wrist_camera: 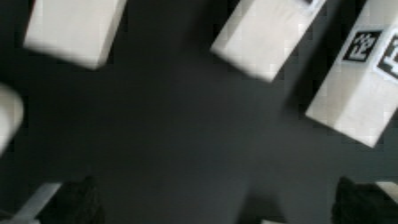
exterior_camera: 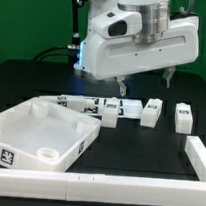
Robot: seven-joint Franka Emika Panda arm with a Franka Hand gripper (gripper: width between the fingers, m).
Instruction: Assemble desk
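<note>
Progress nil: white plastic rimmed tray-like desk top (exterior_camera: 43, 136) sits sockets-up on black bench (exterior_camera: 138, 146), four blocky white legs (exterior_camera: 150, 112) loose nearby, none fitted. Arm's fingers (wrist_camera: 75, 202) spread, empty. You've all four left.

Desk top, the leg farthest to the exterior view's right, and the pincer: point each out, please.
desk top (exterior_camera: 39, 129), exterior view, bare inner floor of the tray.
rightmost leg (exterior_camera: 182, 118), exterior view, its front face.
pincer (wrist_camera: 217, 198), wrist view, midway between its open fingertips.
</note>
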